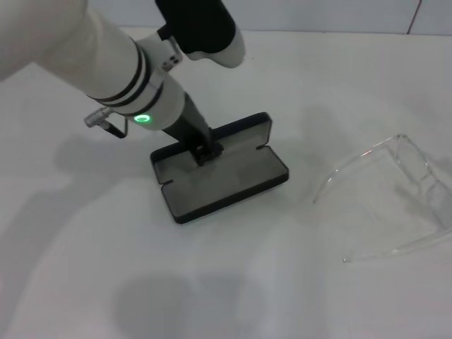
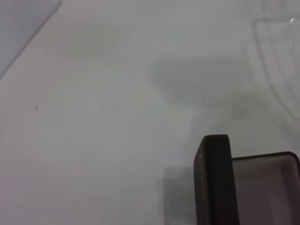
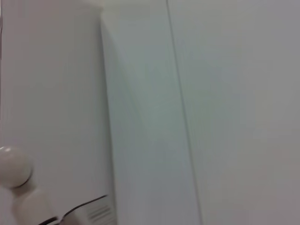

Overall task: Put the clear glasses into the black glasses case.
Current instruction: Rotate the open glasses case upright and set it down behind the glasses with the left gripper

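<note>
- Case-opening looks like the step in hand: the black glasses case (image 1: pixel 219 173) lies open on the white table (image 1: pixel 233 296), its grey-lined tray toward the near side and its lid (image 1: pixel 244 131) raised at the far edge.
- Left gripper (image 1: pixel 206 152) reaches down from the upper left and meets the case at the hinge line, between lid and tray; whether its fingers are spread or pinched on the lid cannot be told.
- From the left wrist view only the case's dark edge (image 2: pixel 213 180), a corner of its lined inside and part of the clear glasses show, so that camera gives no help on the fingers.
- Clear glasses (image 1: pixel 392 201) rest on the table well apart to the right of the case, arms unfolded and pointing toward the near left.
- Right gripper is out of sight in every view; its wrist camera shows pale surfaces and a white rounded object, and that arm is moving.
- To do this well, the left arm should likely lay the lid fully back so it stays put, keeping the tray flat and unshifted.
- Glasses being transparent and light, a gentle pinch at the bridge would probably suit them best.
</note>
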`<state>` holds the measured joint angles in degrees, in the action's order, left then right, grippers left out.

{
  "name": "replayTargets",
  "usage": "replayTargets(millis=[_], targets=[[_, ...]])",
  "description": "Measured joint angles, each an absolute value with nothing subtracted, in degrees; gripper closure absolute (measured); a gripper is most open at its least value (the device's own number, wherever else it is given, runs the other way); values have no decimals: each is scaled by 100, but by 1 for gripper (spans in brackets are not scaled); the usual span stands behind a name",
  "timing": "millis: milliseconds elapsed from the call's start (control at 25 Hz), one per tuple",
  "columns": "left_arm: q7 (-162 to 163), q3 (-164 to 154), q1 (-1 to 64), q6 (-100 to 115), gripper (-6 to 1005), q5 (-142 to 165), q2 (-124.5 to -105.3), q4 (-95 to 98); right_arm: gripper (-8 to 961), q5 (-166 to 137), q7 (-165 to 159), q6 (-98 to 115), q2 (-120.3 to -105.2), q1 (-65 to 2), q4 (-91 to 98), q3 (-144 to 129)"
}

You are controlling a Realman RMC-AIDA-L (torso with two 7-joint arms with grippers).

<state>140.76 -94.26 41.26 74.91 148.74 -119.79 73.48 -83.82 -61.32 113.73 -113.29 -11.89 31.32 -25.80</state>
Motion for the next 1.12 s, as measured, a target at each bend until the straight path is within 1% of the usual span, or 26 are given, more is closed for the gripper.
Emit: replayTargets(millis=[160, 280, 440, 680, 1120], targets=[[14030, -9970, 3821, 7351, 807, 14907, -11984, 8077, 82, -8382, -5862, 11651, -11329, -1142, 2809, -2009], [14012, -10544, 3537, 7061, 802, 15148, -11989, 8593, 82, -8376, -5598, 11957, -11329, -1092, 2514, -1471], [14059, -11316, 3360, 6623, 795, 15709, -12017, 8851, 83, -8371, -5383, 12307, -11337, -971, 2256, -806], [14297, -11958, 3379, 6301, 784, 16207, -12036, 8721, 83, -8363, -5365, 12325, -11372, -891, 2184, -682], [14271, -12087, 3477, 5936, 765, 16217, -12036, 8530, 83, -8363, -5299, 12329, -11372, -907, 2155, -666]])
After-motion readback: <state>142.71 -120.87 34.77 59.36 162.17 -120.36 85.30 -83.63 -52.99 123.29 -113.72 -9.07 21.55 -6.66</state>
